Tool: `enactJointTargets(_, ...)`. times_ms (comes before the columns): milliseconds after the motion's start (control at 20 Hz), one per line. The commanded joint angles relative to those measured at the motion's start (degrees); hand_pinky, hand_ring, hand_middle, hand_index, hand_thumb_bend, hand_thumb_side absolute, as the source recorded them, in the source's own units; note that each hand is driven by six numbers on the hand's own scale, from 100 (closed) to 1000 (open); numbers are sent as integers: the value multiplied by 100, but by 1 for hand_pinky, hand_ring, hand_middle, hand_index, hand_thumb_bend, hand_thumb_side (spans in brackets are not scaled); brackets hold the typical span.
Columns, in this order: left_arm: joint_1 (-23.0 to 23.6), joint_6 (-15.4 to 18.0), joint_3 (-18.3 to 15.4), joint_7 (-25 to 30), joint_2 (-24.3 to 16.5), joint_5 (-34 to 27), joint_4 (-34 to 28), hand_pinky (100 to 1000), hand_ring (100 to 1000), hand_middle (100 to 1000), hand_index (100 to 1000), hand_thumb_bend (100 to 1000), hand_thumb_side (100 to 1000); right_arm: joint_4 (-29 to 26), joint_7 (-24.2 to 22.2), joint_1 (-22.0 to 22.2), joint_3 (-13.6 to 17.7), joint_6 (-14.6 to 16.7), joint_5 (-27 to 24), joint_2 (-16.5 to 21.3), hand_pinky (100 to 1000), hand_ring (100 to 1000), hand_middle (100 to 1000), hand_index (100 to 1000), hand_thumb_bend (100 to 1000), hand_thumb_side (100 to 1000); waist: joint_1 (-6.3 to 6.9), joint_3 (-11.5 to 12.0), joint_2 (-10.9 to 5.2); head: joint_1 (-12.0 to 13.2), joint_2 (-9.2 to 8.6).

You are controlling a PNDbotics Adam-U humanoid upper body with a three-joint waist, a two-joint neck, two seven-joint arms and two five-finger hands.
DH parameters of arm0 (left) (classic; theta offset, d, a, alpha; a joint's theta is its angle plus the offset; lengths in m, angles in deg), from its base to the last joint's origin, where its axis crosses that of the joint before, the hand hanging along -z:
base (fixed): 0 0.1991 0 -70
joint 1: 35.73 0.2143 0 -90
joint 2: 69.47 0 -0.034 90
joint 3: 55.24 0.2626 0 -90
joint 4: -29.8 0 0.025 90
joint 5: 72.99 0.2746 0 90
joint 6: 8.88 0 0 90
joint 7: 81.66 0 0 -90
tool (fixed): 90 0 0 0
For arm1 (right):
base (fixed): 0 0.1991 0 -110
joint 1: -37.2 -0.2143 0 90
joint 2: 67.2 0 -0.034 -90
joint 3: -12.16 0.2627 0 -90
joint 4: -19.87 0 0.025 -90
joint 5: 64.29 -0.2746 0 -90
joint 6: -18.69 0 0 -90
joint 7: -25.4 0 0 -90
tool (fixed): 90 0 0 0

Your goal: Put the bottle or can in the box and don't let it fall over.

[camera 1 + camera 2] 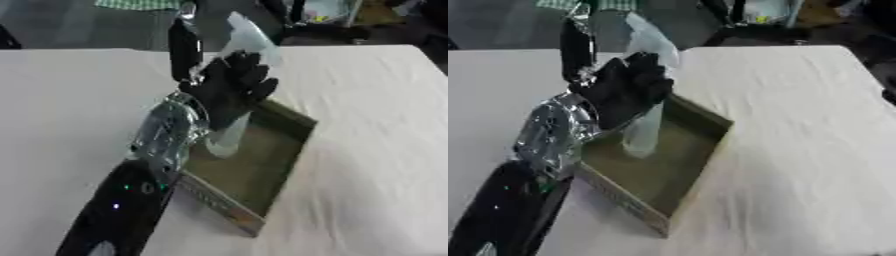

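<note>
My left hand is curled round a clear plastic bottle, which it holds tilted over the open cardboard box. The bottle's top leans up and to the right above the hand, and its base hangs inside the box, just above or on the brown floor; I cannot tell which. The box lies askew on the white tablecloth, with its near corner toward me. My left forearm crosses the box's left wall. The right hand shows in neither view.
The dark thumb of my left hand stands upright, clear of the table. White cloth stretches to the right of the box. Past the table's far edge there is dark floor and clutter.
</note>
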Motion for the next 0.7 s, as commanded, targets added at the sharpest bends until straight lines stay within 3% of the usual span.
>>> enactJointTargets(50, 40, -95, 57, 146, -2, 162, 91, 100, 100, 100, 948, 532, 1000, -89, 20, -13, 97, 22, 39, 122, 892, 829, 821, 894, 100, 765, -27, 9, -63, -21, -67)
enactJointTargets(700, 502, -254, 136, 414, -255, 550, 613, 100, 100, 100, 937, 523, 1000, -150, 67, 94, 136, 66, 100, 134, 893, 829, 821, 893, 100, 765, -21, 127, -66, -88, -85)
